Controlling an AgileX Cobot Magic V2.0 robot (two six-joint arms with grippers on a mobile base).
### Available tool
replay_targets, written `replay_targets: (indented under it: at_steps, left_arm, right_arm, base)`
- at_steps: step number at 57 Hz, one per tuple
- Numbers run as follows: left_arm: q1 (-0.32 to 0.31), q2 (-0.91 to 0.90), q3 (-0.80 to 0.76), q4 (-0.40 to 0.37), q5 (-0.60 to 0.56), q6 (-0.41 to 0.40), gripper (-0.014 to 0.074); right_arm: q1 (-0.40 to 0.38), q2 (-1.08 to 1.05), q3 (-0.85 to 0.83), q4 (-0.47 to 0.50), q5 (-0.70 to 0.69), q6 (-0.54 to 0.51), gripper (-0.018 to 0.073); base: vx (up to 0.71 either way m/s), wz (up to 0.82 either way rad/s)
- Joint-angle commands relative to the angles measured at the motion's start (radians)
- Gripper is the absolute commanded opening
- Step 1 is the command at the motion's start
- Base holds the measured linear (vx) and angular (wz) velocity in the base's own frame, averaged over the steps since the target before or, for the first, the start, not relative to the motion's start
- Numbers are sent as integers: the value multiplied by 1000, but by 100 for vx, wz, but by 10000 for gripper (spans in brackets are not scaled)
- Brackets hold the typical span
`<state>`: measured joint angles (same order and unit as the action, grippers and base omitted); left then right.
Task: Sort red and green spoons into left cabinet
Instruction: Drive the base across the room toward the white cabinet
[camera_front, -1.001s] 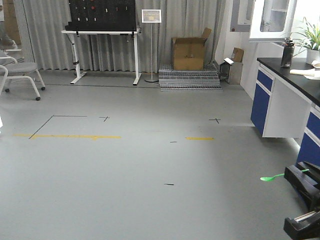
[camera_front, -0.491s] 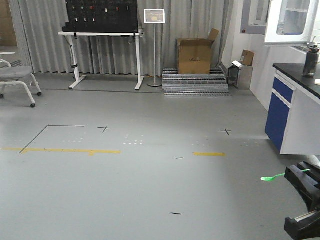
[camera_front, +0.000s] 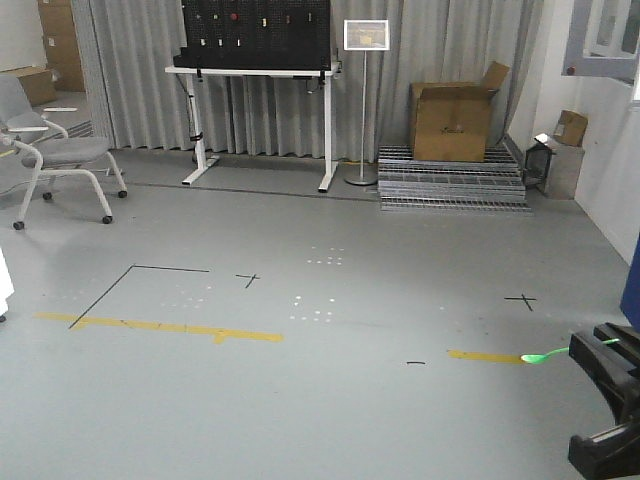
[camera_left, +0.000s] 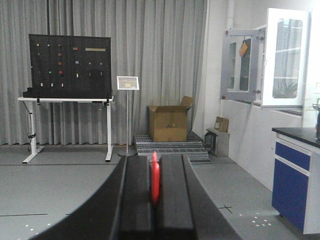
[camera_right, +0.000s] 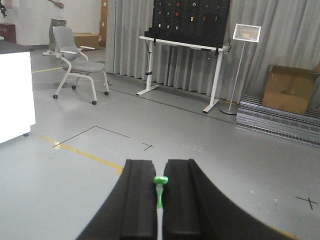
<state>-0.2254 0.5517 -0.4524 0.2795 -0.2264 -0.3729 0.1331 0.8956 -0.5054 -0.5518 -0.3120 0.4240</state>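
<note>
The red spoon (camera_left: 155, 178) stands edge-on between the black fingers of my left gripper (camera_left: 154, 161), which is shut on it; this gripper does not show in the front view. The green spoon (camera_right: 160, 186) is pinched in my right gripper (camera_right: 160, 163), its end poking up past the fingertips. In the front view the green spoon (camera_front: 546, 354) sticks out leftwards from the right gripper (camera_front: 590, 346) at the lower right, above the grey floor. The left cabinet is out of view.
Ahead are a pegboard table (camera_front: 256, 72), a sign stand (camera_front: 364, 110), a cardboard box (camera_front: 455, 120) on metal grating (camera_front: 452, 182), and a wheeled chair (camera_front: 62, 152) at the left. A blue-drawered counter (camera_left: 295, 176) and glass-door wall cupboards (camera_left: 284, 56) show in the left wrist view.
The front view has swung to the left: the blue-drawered counter slid out at the right and the chair and table shifted right. Both spoons stay held.
</note>
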Motion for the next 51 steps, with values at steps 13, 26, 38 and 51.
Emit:
replay_targets:
  at_steps: [13, 26, 38, 51]
  left_arm:
    - [-4, 2, -29, -11, -72, 1, -6]
    - [-4, 2, -29, -11, -72, 1, -6]
    - [-4, 2, -29, -11, -72, 1, -6]
    - [-4, 2, -29, -11, -73, 2, -6]
  right_arm:
    - [-2, -9, -27, 6, -71, -1, 22]
    - [-2, -9, -27, 6, -70, -1, 22]
    - [-2, -9, -27, 6, -71, -1, 22]
    - [-2, -9, -27, 6, -70, -1, 22]
  base:
    - [59, 10]
    - [62, 0]
    - [62, -6]
    - [63, -10]
